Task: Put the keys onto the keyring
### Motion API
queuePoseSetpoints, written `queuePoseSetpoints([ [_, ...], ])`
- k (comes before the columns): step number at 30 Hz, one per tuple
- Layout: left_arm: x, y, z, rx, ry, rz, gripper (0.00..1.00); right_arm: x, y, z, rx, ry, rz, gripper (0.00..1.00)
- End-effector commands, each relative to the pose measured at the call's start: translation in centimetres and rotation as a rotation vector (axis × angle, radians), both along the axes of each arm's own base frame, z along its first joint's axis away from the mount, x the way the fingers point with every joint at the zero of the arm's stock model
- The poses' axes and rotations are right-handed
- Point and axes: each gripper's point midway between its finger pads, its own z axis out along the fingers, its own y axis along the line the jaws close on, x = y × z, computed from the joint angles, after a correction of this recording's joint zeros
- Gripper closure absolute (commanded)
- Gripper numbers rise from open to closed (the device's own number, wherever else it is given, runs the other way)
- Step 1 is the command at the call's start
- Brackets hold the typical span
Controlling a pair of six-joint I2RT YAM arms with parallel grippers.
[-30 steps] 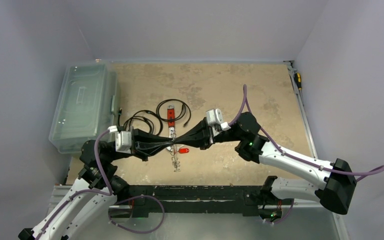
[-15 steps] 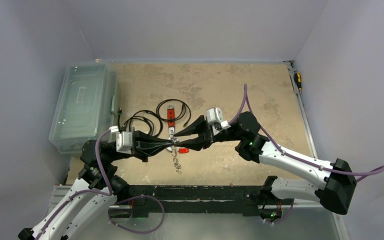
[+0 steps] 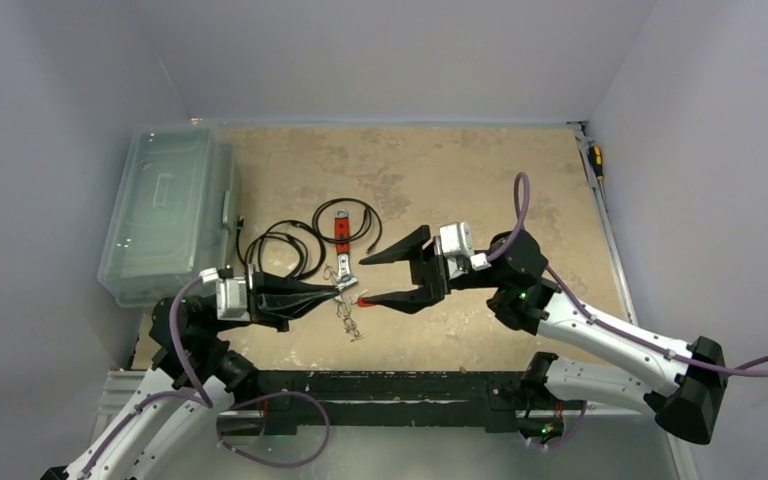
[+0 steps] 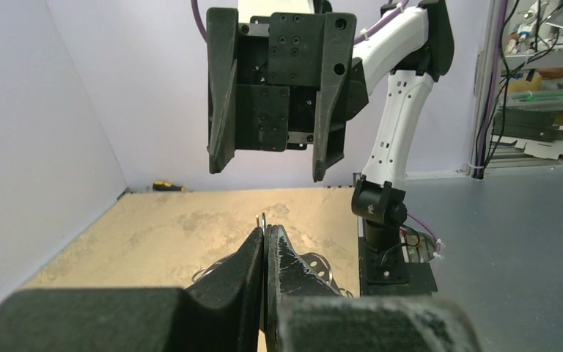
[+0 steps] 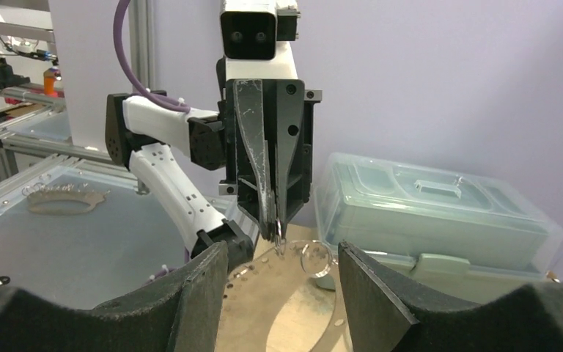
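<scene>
Keys, small, flat and silvery (image 3: pixel 348 322), sat in a tangled cluster just at 6 o'clock of the left tool (image 3: pixel 338 290) in the overhead view, near the middle of the mottled tan desk (image 3: pixel 480 180). Whether they hung or lay on it could not be told. The left tool was pinched fully closed on a thin silvery strip of metal (image 4: pixel 263 224) standing edge-on between its tips. Whether that strip was ring wire or a key blade was unclear. From the right wrist, a thin silvery wire ring (image 5: pixel 314 258) showed just at 4 o'clock of those tips. The right tool (image 3: pixel 365 281) faced the left one from 3 o'clock, a little apart, spread wide and holding nothing. A small red tab (image 3: pixel 367 300) lay beside its nearer fingertip. Black coiled cables (image 3: pixel 282 245) lay at 11 o'clock of the left tool.
</scene>
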Motion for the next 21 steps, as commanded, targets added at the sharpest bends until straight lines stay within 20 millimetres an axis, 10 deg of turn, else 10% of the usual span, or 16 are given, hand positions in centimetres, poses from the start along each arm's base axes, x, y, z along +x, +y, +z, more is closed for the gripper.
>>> queuePoseSetpoints([
  [1, -2.0, 0.7, 2.2, -0.087, -0.092, -0.052, 1.0, 0.4, -0.7, 0.1, 0.004, -0.019, -0.06, 0.4],
  [10, -1.3, 0.8, 2.4, -0.108, -0.071, -0.022, 1.0, 2.5, -1.3, -0.2, 0.008, 0.043, -0.191, 0.41],
  [21, 6.5, 2.6, 0.6, -0.02, 0.085, 0.371, 1.0, 3.3, -0.6, -0.9, -0.005, 0.094, -0.21, 0.43],
])
